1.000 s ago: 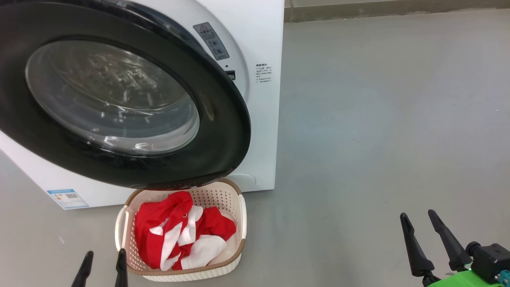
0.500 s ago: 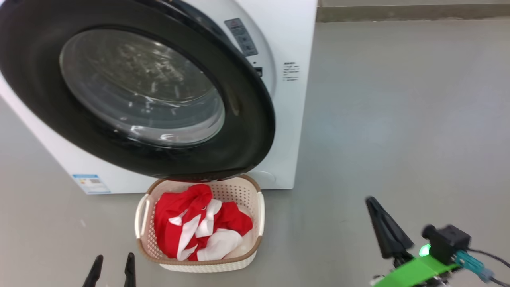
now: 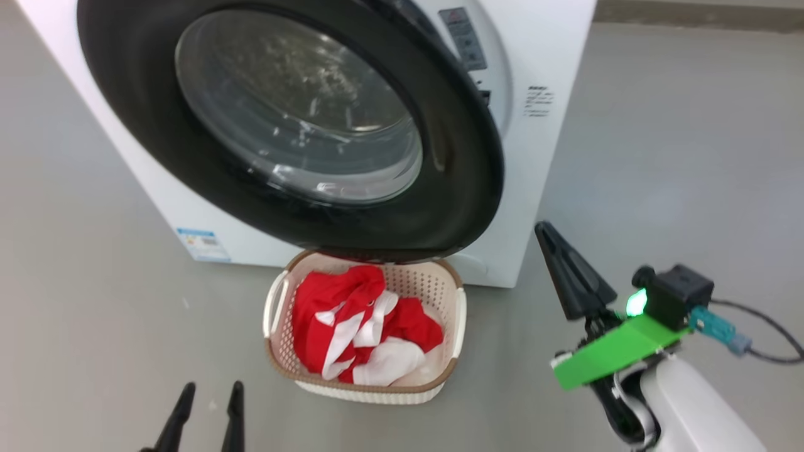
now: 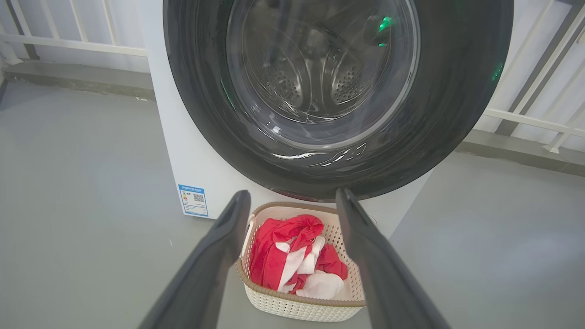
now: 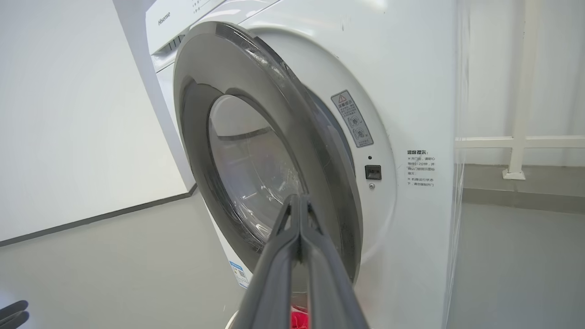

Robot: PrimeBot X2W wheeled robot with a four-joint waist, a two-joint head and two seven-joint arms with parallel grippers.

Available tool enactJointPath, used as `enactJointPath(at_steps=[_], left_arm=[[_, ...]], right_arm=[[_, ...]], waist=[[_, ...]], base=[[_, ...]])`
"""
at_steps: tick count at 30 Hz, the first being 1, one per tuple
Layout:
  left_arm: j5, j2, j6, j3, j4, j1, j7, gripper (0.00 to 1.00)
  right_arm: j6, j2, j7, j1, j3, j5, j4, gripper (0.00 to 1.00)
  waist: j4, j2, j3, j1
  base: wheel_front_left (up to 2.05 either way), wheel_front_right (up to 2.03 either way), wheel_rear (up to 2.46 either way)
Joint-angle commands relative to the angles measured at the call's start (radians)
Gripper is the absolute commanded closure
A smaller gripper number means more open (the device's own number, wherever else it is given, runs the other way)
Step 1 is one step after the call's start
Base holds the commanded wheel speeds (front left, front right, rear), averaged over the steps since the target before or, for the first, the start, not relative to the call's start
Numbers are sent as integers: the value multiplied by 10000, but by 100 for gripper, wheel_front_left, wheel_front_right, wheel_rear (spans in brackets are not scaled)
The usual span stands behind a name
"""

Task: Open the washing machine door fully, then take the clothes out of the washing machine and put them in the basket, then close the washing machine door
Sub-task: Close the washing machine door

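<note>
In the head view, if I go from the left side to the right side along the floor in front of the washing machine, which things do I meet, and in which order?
left pincer → basket → right pincer

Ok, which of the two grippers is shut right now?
The right gripper, on the green mount: its fingers are pressed together into one point. The left gripper has its fingers apart.

The washing machine door rim is glossy black, window clear glass; basket perforated plastic; clothes soft cloth; floor smooth, matt.
</note>
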Motion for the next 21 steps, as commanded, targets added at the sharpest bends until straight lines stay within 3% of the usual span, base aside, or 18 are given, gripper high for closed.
enactJointPath(at_steps=[1, 9, 21], left_arm=[[-91, 23, -54, 162, -230, -496, -122, 0], [-513, 23, 149, -569, -287, -1083, -122, 0], [-815, 22, 332, -1137, -493, -1721, -122, 0]], right_arm=[[63, -54, -65, -600, 272, 128, -112, 100], [63, -313, -65, -1780, 134, 186, 651, 100], [63, -253, -65, -3324, -30, -13, 1833, 100]], waist=[[443, 0, 436, 0], [1220, 0, 1061, 0], [1717, 0, 2070, 0]], base=[[0, 0, 0], [0, 0, 0], [0, 0, 0]])
